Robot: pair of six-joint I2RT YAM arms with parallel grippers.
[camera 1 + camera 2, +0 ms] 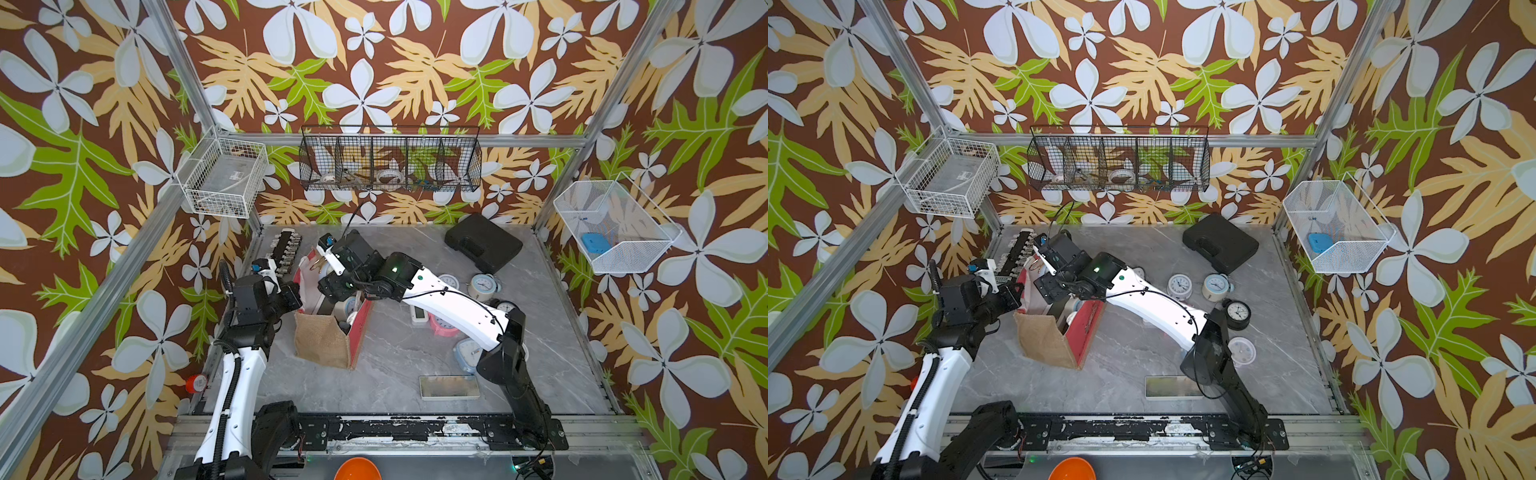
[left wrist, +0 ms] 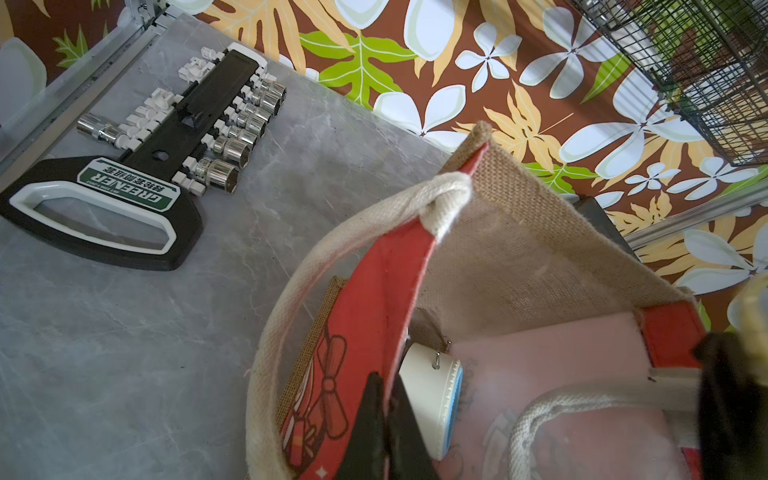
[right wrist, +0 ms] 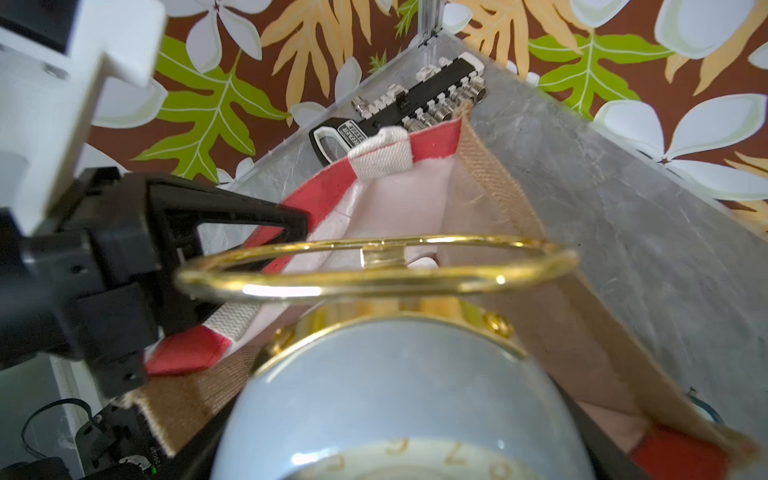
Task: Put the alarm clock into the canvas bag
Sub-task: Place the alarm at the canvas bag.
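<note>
left gripper (image 2: 386, 419): clamped on bag (image 2: 519, 249) rim | right gripper (image 1: 328, 270): seemingly gripping clock (image 3: 399, 395), jaws wide | lower inside bag before releasing

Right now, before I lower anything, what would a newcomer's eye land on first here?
The pale blue alarm clock with a gold ring handle, carried by the right arm at the open mouth of the canvas bag. Next, the left pincer pinching the bag's red rim, and more clocks scattered on the table beside the right arm.
</note>
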